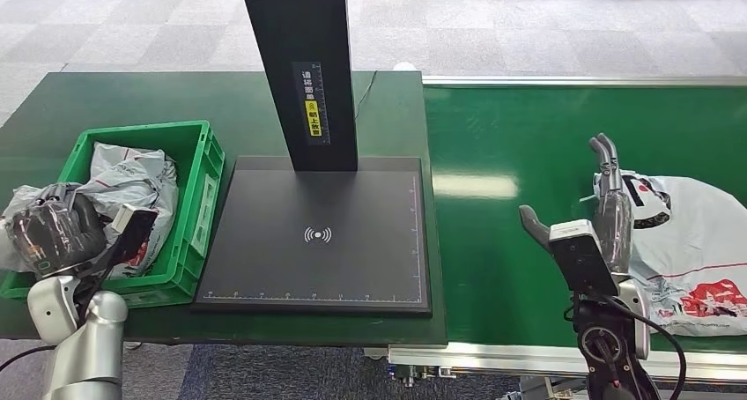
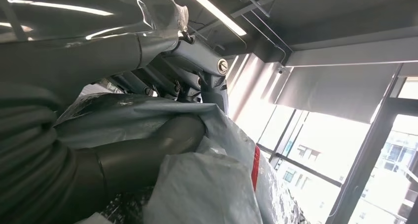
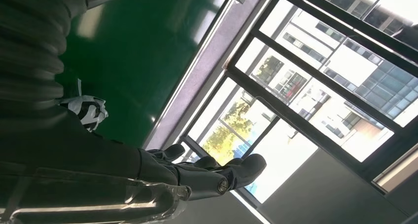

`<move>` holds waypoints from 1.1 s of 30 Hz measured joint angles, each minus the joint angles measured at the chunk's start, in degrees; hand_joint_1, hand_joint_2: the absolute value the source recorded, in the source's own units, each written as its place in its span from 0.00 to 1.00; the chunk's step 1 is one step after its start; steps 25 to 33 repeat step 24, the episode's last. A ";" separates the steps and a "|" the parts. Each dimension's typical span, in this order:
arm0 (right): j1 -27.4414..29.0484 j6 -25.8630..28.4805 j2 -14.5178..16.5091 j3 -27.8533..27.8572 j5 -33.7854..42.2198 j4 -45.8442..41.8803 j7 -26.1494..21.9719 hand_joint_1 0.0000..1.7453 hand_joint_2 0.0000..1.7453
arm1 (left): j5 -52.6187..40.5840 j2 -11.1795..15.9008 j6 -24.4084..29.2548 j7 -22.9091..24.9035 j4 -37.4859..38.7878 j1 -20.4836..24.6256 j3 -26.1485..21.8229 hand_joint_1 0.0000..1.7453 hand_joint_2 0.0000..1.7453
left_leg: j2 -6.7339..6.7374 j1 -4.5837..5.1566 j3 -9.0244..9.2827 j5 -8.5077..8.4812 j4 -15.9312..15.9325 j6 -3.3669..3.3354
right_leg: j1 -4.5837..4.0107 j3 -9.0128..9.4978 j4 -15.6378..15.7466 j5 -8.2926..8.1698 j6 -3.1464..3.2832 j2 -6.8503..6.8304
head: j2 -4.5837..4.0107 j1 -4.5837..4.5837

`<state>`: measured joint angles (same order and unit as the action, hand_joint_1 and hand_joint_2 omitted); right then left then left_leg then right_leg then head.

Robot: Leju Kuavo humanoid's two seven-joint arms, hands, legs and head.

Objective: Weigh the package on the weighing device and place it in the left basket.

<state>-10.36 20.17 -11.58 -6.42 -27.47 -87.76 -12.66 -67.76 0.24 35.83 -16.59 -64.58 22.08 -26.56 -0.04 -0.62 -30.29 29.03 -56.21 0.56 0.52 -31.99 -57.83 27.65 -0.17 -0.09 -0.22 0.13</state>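
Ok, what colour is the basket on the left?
Green basket, clearest in the head view.

Head view looks down over the table; both wrist views face upward toward windows.

Green conveyor belt, grey carpeted floor

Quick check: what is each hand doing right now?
Left hand: grips a grey package at the green basket.
Right hand: open, fingers spread, holding nothing, beside the white package on the belt.
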 joint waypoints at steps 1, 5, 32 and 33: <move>0.00 0.00 0.00 -0.04 0.00 0.01 0.00 0.00 1.00 | 0.00 0.00 0.00 0.00 0.06 0.00 0.02 0.95 1.00 | 0.00 0.00 0.00 0.00 0.00 0.00 | 0.00 0.00 0.00 0.00 0.00 0.00 | 0.00 0.00; -0.09 -0.07 0.00 -0.15 0.00 0.10 0.00 0.00 1.00 | 1.35 0.04 0.00 -1.21 -0.07 -0.35 0.69 0.94 1.00 | 0.00 0.00 0.00 0.00 0.00 0.00 | 0.00 0.00 0.00 0.00 0.00 0.00 | -0.01 0.01; -2.35 -2.26 0.60 -0.98 -2.46 1.60 1.16 0.00 1.00 | 30.49 4.51 -5.71 -3.23 -6.99 -6.05 22.54 0.00 1.00 | 0.01 0.00 -0.01 0.00 0.00 0.00 | 0.00 0.00 0.00 0.00 0.00 0.00 | 0.00 -0.01; -2.35 -2.26 0.60 -0.98 -2.46 1.60 1.16 0.00 1.00 | 30.49 4.51 -5.71 -3.23 -6.99 -6.05 22.54 0.00 1.00 | 0.01 0.00 -0.01 0.00 0.00 0.00 | 0.00 0.00 0.00 0.00 0.00 0.00 | 0.00 -0.01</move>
